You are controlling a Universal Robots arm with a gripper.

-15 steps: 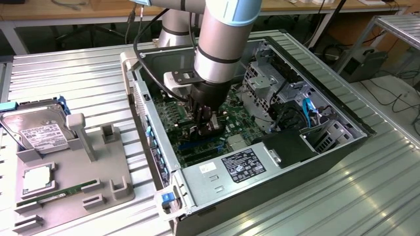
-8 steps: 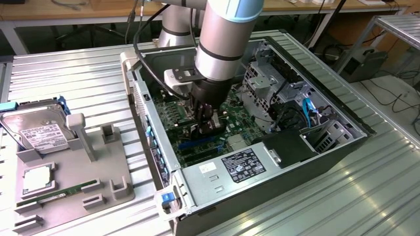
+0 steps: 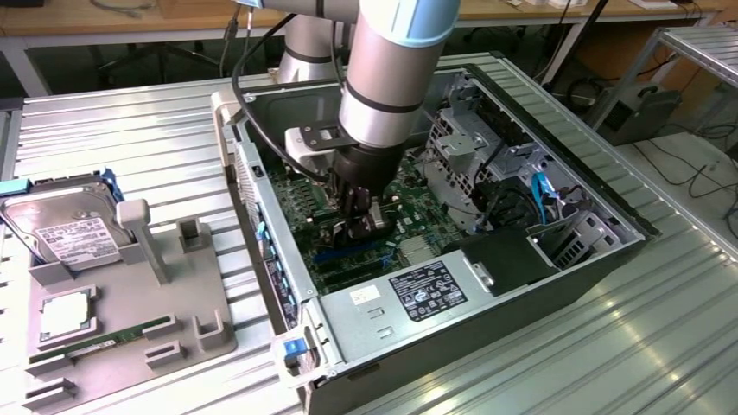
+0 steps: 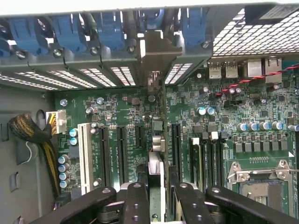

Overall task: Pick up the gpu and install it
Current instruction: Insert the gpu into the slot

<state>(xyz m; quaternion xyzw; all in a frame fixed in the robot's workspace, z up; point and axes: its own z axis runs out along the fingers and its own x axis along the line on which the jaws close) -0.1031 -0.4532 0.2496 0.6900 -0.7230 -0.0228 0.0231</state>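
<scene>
Gripper (image 4: 157, 189) deep in the open case (image 3: 600, 207), clamped on what looks like the gpu (image 4: 157, 158), seen edge-on just above the motherboard (image 4: 117, 116). The card wants to go down upright, parallel to the black slots (image 4: 120, 154), bracket (image 4: 156, 51) flush against the rear wall (image 4: 70, 60). Room is tight, with the drive cage (image 3: 461, 147) beside the wrist

The arm (image 3: 386, 78) reaches down into the open computer case (image 3: 271, 251), its gripper (image 3: 358, 226) low over the green motherboard (image 3: 406, 188). At the exterior view's left, a hard drive (image 3: 69, 229) and a RAM stick (image 3: 98, 341) sit on a grey holder (image 3: 190, 303).
</scene>
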